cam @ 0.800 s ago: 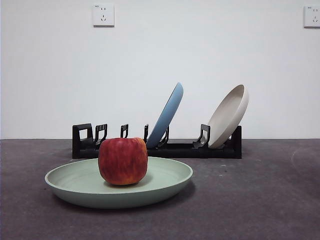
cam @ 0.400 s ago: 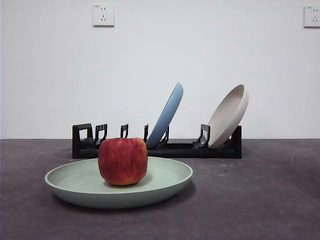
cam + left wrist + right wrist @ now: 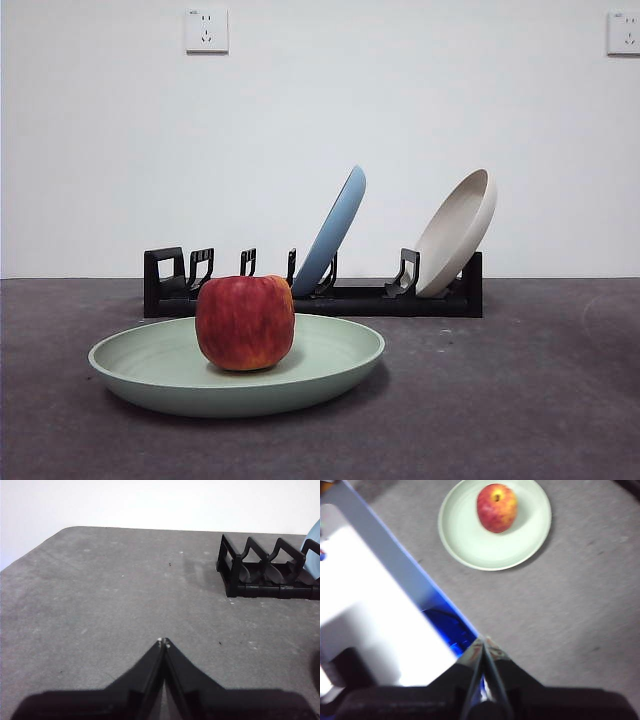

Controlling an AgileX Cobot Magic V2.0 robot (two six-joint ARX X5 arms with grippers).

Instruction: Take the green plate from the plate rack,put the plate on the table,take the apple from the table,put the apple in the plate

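From the front, going left to right, the green plate (image 3: 236, 375) lies flat on the table (image 3: 520, 400) at the near left, with the apple (image 3: 245, 322) standing upright in it, a little left of the plate's middle. Behind them the plate rack (image 3: 312, 288) runs across the back of the table. Its left slots hold nothing, a light blue plate (image 3: 332, 232) leans in a middle slot, and a cream plate (image 3: 457, 232) leans at the right end. Two wall sockets (image 3: 206, 30) sit high on the white wall. No arm shows in this view.

The left wrist view adds what the front does not: the left gripper (image 3: 163, 641) hangs over bare table (image 3: 100, 595), its jaws pressed together to a point and holding nothing, with the rack's bare end (image 3: 260, 570) and a sliver of the blue plate (image 3: 314, 555) off to one side. The right wrist view looks down from high up: the right gripper (image 3: 483, 641) has its jaws closed tip to tip, empty, above the table's edge, well apart from the plate (image 3: 470, 540) and apple (image 3: 497, 507). Only here does the apple's stem hollow show.

Compared with half a second ago, plate, apple and rack sit a hair further left in the front view; otherwise nothing has changed.
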